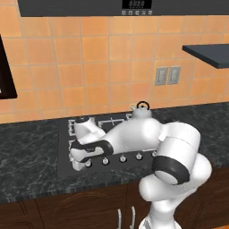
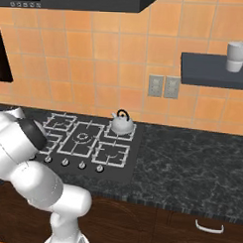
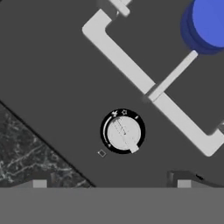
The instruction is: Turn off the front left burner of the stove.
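Wide-spread gripper (image 3: 112, 183), tips cropped, above silver knob (image 3: 123, 133); front left burner (image 3: 209, 22) flame half cut off.

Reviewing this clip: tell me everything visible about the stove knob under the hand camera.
The knob is a small round silver disc with a raised bar across its face, set in a black ring with white marks. It sits flat on the black stove, near the edge by the dark marbled counter. A grey grate corner and blue flame disc lie beyond it. Nothing touches it; the gripper fingertips flank it, apart.
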